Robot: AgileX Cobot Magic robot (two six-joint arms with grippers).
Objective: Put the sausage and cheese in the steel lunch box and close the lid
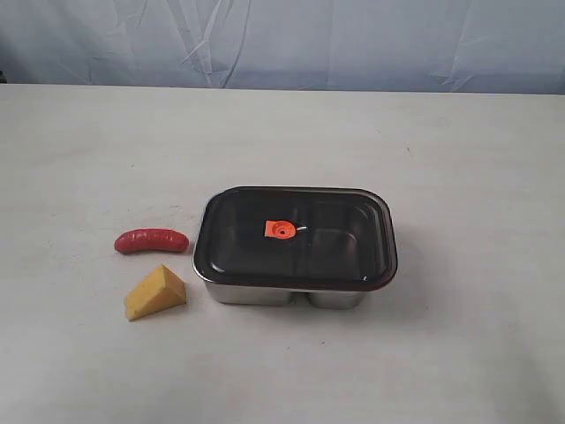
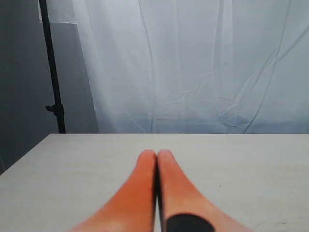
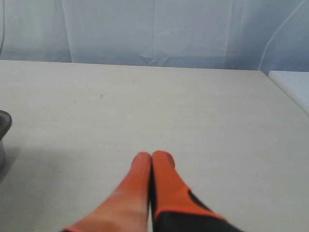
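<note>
A steel box (image 1: pixel 265 294) sits at the centre of the frame on a pale table (image 1: pixel 459 177). Its dark lid (image 1: pixel 340 238) is already on top, with the orange valve (image 1: pixel 280 230) at the middle. The sausage (image 1: pixel 151 240) lies just left of the box, its long axis running nearly level across the frame. The cheese (image 1: pixel 155 292) rests below it at lower left, its long edge slanting up to the right. Both are still outside the box.

Neither arm appears in the exterior view. The left gripper (image 2: pixel 157 153) and right gripper (image 3: pixel 152 157) each have their orange fingers pressed together on nothing, above bare table. The left wrist view shows none of the task's things, and the right catches only a sliver of the lid (image 3: pixel 4 123).

Both foods lie on the left arm's side, so that arm looks likelier to fetch them, though the lid must come off first. No brand or writing can be read.
</note>
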